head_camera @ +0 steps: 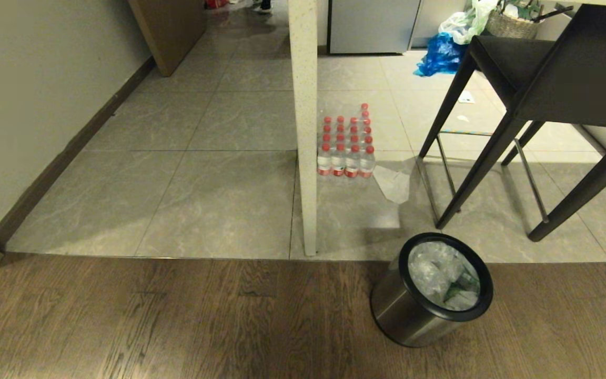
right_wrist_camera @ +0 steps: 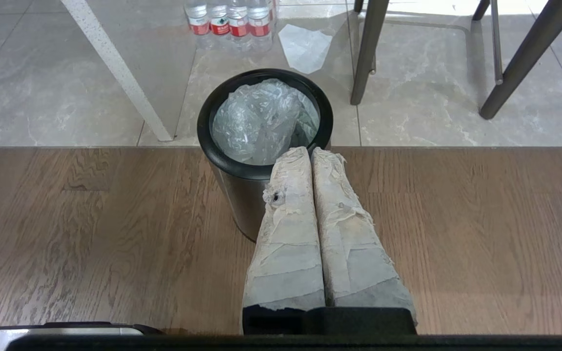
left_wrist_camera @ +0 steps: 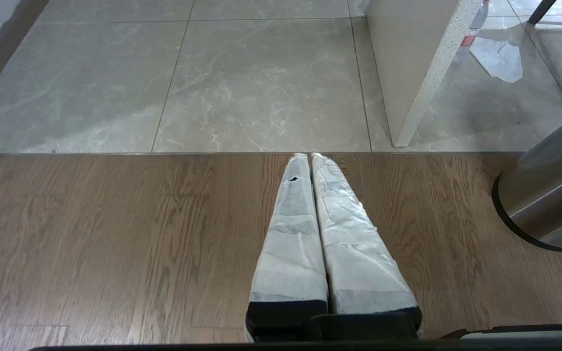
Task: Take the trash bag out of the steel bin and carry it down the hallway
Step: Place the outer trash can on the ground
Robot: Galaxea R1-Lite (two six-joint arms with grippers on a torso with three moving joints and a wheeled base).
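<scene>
While nothing is yet being gripped, the right gripper is being held above the dark wood-plank floor with its two tape-wrapped fingers pressed together and empty, and the steel bin is being seen just beyond and below its tips. Inside the black rim, the trash bag is lying crumpled and loose, its handle loops not being distinguishable. The left gripper is likewise being held closed and empty over the wood, with the bin's wall off to one side of it and well apart. Beyond the bin, a white speckled table leg, a pack of water bottles, a scrap of clear plastic and dark chair legs are being seen on the grey tiles. Several risks are being judged likely: only a thin fold of film may be pinched and torn; the light bin may be dragged up or tipped if the bag is being lifted while snagged under the rim; and closed fingers may simply be pushed into the plastic without catching it.
</scene>
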